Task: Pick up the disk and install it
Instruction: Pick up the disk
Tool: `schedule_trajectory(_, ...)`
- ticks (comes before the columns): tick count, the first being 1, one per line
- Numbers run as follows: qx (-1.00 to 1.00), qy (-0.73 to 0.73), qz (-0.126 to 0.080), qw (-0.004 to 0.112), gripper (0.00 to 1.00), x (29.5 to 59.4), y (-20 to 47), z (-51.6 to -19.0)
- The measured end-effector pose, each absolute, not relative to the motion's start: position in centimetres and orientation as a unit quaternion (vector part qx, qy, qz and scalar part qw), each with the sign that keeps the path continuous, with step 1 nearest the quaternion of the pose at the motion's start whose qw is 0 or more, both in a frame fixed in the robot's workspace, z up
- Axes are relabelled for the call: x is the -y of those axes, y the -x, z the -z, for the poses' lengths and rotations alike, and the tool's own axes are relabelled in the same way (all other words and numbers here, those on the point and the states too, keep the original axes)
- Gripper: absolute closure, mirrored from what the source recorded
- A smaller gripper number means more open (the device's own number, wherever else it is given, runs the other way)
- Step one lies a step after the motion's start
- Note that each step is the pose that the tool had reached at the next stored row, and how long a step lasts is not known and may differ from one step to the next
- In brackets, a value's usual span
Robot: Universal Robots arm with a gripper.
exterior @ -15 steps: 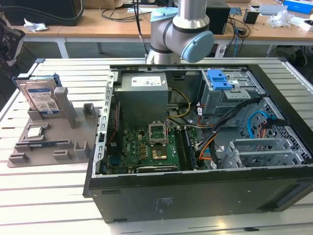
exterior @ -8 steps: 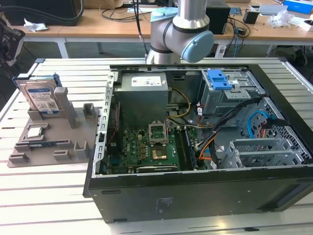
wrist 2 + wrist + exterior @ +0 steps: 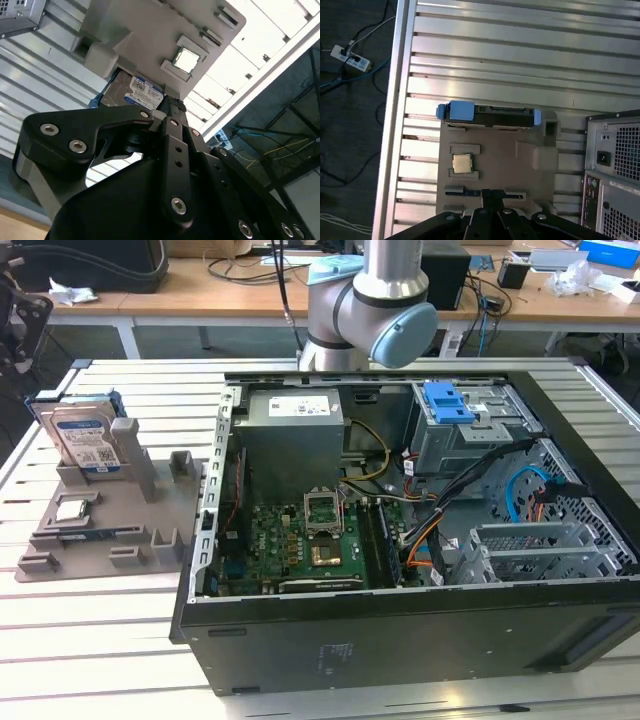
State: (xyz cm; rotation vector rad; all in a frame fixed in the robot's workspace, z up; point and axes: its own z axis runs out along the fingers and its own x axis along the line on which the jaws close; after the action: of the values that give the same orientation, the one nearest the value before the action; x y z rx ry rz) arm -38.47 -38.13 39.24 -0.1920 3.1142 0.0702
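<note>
Hand (image 3: 492, 194) is clenched shut on nothing; both wrist views show its fingertips together with nothing between them. It hangs over the grey fixture tray (image 3: 495, 165), apart from the disk (image 3: 485, 116), no contact.

Progress: at the start. Disk not picked up yet and not in the case, so grasp, carry and install are all left.

Disk location: in the exterior view the disk (image 3: 85, 440) is at about 9 to 10 o'clock, standing on edge in a slot at the far end of the fixture tray (image 3: 150, 510), label facing the camera, blue rails on its sides. The second wrist view has the disk (image 3: 142, 92) just past the hand (image 3: 172, 106).

Containers:
- Fixture tray on the slatted bench (image 3: 100, 640): holds the disk in its slot and the processor chip (image 3: 72, 510) flat in a square pocket, at 6 o'clock from the disk. Chip and disk are apart. A thin dark part lies in another recess near the chip; cannot tell what it is.
- Open computer case (image 3: 400, 640), at 3 o'clock from the tray: power supply (image 3: 290, 430) at its 11 o'clock, motherboard (image 3: 290, 540) below it, blue bay latch (image 3: 448, 402) at 1 o'clock, metal drive cage (image 3: 540, 550) at 4 o'clock, loose cables between them.

Arm (image 3: 370, 300) enters at 12 o'clock, behind the case.
</note>
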Motion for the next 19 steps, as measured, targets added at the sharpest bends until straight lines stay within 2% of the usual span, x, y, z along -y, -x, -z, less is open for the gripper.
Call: schedule_trajectory(19, -0.96, 0.281, -0.024, 0.005, 0.9, 38.14, 38.47, -39.24)
